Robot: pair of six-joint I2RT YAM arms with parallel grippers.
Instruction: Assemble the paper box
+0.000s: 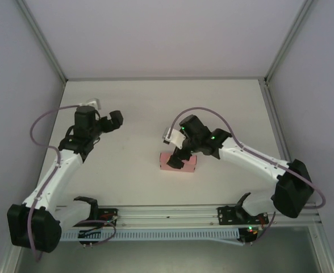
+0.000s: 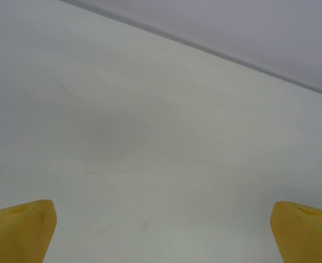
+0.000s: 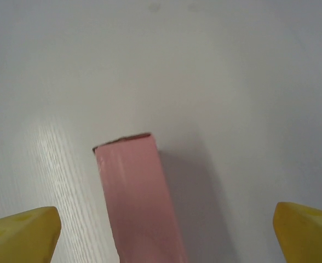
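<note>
The paper box [image 1: 178, 162] is a small salmon-pink rectangular box lying on the white table near its middle front. In the right wrist view the paper box [image 3: 136, 197] runs up from the bottom edge, between two wide-apart yellow fingertips [image 3: 24, 235]. My right gripper [image 1: 177, 157] hovers over the box, open, its jaws spread and not touching the card. My left gripper [image 1: 113, 120] is far to the left over bare table, open; its yellow fingertips [image 2: 18, 230] stand wide apart with nothing between them.
The table [image 1: 138, 108] is walled by grey panels with metal frame posts at the back corners. A rail with both arm bases [image 1: 167, 219] runs along the near edge. Free room lies behind and between the arms.
</note>
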